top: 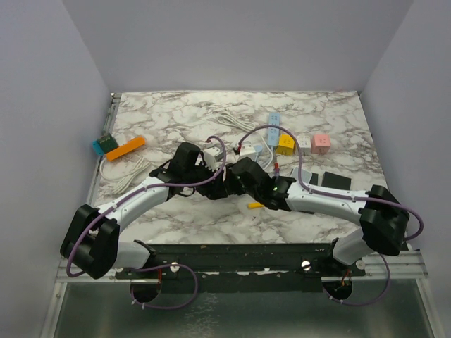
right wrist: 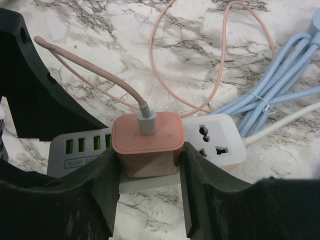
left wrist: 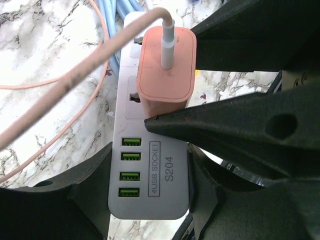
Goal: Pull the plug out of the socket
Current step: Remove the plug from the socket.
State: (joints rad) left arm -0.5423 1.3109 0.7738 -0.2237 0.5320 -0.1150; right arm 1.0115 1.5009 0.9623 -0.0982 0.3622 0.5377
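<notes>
Since your right hand [right wrist: 149, 162] sits with one finger flat against each side of the pink plug [right wrist: 147, 135], log it as clamped on the plug. The plug is fully down in the white power strip [right wrist: 215, 142], with no gap showing under its base, so the pull is not yet made. Its pink cord [right wrist: 95, 70] leaves the top and loops off across the marble counter [right wrist: 125, 25].

Your left hand [left wrist: 150, 195] straddles the strip's other end, by the four green USB ports [left wrist: 129, 167]. Both fingers appear pressed to the strip's long sides, so read it as gripping the strip to brace it.

Outward: a bundle of blue cable [right wrist: 272, 95] lies just beside the strip's socket end, and a white lead [right wrist: 285, 122] runs out from that end. In the top view both arms meet mid-counter, with a yellow block [top: 285, 144] and a pink block [top: 320, 143] well apart behind them.

Status, judged: grasp and bracing done, extraction left. The next move calls for a straight lift along the pins with the strip pinned down. A tilted pull could drag the strip up too.
</notes>
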